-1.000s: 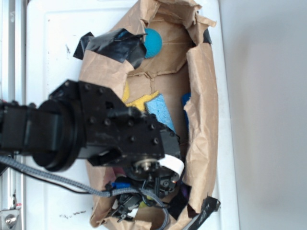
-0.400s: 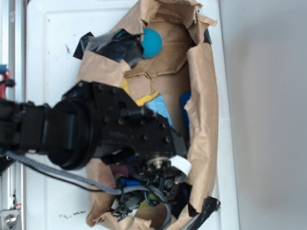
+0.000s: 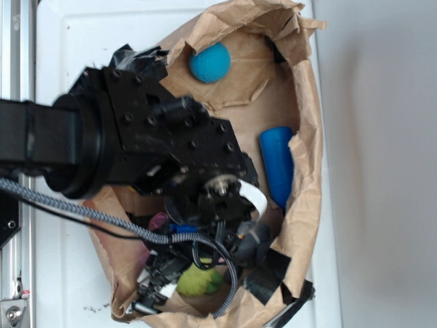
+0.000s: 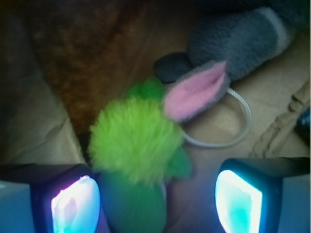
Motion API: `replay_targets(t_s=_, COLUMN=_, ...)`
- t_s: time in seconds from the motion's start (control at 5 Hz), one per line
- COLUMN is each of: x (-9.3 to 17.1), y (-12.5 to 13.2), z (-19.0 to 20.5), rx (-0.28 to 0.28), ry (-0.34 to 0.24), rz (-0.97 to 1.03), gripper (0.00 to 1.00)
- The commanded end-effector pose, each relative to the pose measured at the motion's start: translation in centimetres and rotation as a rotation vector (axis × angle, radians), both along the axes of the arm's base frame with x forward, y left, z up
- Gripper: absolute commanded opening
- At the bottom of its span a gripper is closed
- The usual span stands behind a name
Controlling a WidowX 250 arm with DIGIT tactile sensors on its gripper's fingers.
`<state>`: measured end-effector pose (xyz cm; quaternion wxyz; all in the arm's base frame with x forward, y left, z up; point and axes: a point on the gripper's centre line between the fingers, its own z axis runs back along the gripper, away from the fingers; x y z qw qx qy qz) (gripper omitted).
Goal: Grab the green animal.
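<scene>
Down inside the brown paper bag (image 3: 304,137), the green animal (image 4: 133,145) lies near the bag's bottom end. From the wrist camera it is a fuzzy lime-green ball with darker green bits sticking out, and it sits between the two fingers of the gripper (image 4: 156,200). The fingers are spread wide apart. One finger pad (image 4: 75,204) is just beside the toy, maybe touching its fur, but the picture is too blurry to be sure. The other pad (image 4: 238,201) is clear of it.

Right above the green animal in that view lies the grey plush animal (image 4: 238,43). Its pink ear (image 4: 194,94) rests against the green fur. A thin white loop (image 4: 233,131) curls out beside the ear.

From the outside camera, the big black robot arm (image 3: 136,150) covers much of the bag. The green toy (image 3: 198,280) peeks out below the arm, by the bag's lower edge. A teal ball (image 3: 209,63) sits far up at the bag's other end. A blue tube (image 3: 276,164) lies along the bag's right wall, between the ball and the green toy.
</scene>
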<state>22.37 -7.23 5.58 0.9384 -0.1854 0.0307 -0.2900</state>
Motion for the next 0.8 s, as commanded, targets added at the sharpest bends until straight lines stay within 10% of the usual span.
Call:
replay_targets(t_s=0.0, x=0.8, y=1.1, z=0.4, rx=0.069, ry=-0.094, rz=0.029, gripper=1.00)
replay_targets(t_s=0.2, x=1.1, y=0.3, z=-1.2, rx=0.095, ry=-0.103, rz=0.012, gripper=1.00)
replay_targets(t_s=0.6, x=-0.5, y=-2.1, z=-1.0, rx=-0.025, ry=0.003, rz=-0.084, gripper=1.00)
